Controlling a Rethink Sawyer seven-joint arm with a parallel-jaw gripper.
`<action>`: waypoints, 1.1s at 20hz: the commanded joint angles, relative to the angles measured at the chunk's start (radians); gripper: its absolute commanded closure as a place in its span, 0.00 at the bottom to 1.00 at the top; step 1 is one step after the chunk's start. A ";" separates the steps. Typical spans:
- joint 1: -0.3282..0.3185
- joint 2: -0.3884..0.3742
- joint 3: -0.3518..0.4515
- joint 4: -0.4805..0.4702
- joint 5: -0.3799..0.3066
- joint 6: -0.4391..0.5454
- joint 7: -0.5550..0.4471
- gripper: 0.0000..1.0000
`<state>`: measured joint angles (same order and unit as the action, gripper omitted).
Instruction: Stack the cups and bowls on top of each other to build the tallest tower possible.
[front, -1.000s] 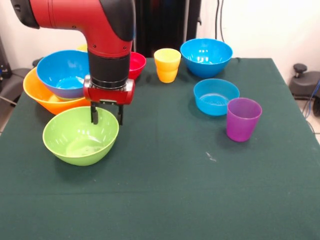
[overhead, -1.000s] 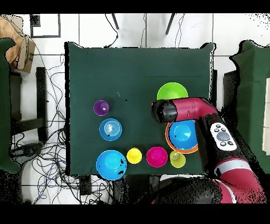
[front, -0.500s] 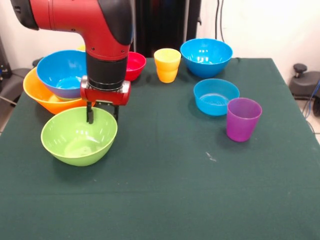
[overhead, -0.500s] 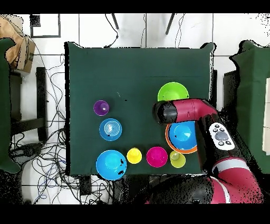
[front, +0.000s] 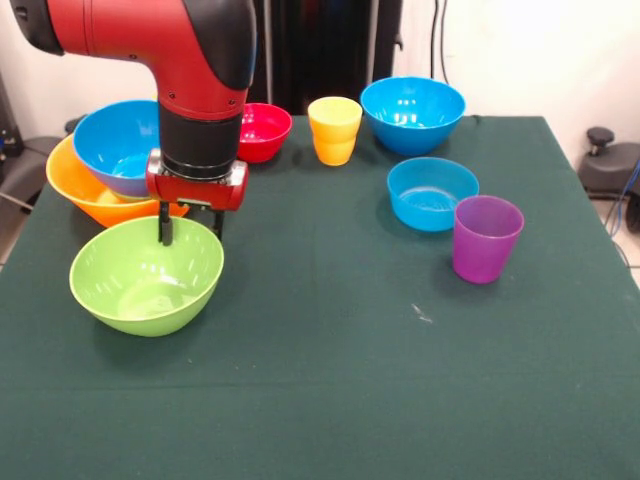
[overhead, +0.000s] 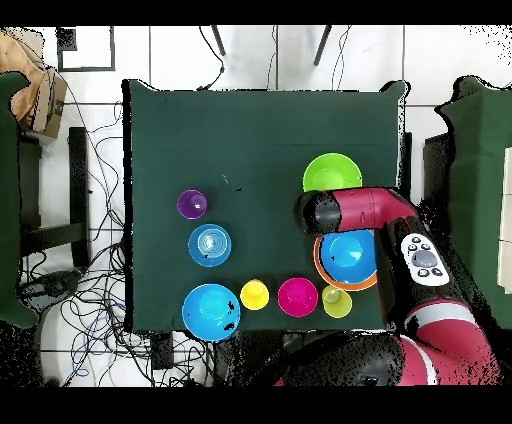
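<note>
We see the gripper straddling the far rim of the lime green bowl, one finger inside the bowl and one outside, the two still wide open around the wall. Compared with a second ago, the bowl and the gripper have travelled together toward the left in the front view, and the bowl now tips slightly, so we judge that it is being dragged rather than resting freely. It sits just in front of the tower, which so far is the orange-yellow bowl with a large blue bowl nested inside it. In the overhead view the green bowl lies just beside that stack, with the arm crossing between them. We take the shift to mean that the green bowl is the next piece meant for the tower; it needs raising clear of the blue rim before it can go on top. The rest is untouched: the red bowl, the yellow cup, the second large blue bowl, the shallow blue bowl and the purple cup stand well apart across the table.
</note>
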<state>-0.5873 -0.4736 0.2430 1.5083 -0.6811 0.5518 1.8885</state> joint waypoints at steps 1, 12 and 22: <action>0.023 0.029 0.015 -0.066 -0.032 -0.059 0.005 0.00; 0.012 0.036 0.036 -0.081 -0.034 -0.060 -0.027 0.00; -0.022 0.037 0.114 -0.100 -0.085 -0.039 -0.211 0.00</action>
<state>-0.6042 -0.4587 0.2570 1.4981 -0.6813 0.5518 1.8885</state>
